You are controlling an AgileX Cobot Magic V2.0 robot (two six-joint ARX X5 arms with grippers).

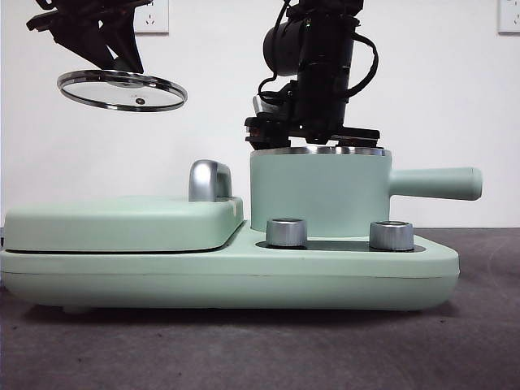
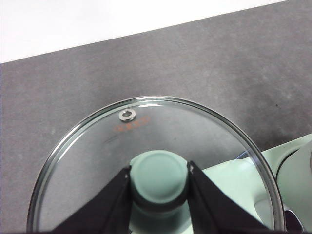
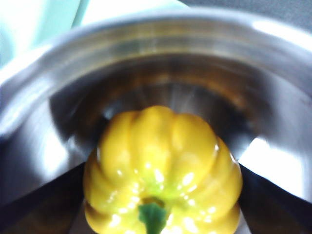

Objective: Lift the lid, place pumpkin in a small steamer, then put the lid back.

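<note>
Inside the small steamer (image 1: 318, 193), the pumpkin (image 3: 162, 170) was being released by the right gripper (image 1: 313, 134); at ten o'clock, the lid (image 1: 122, 90) was held aloft, its knob (image 2: 160, 176) pinched by the left gripper (image 2: 160, 187).

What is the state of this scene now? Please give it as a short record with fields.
lid: held in the air, off the pot, above the flat cover
left gripper: shut on the lid's knob
pumpkin: inside the small steamer, between the right gripper's jaws
right gripper: lowered into the steamer's mouth, opening around the pumpkin
step left: lift right gripper out, put lid back
</note>
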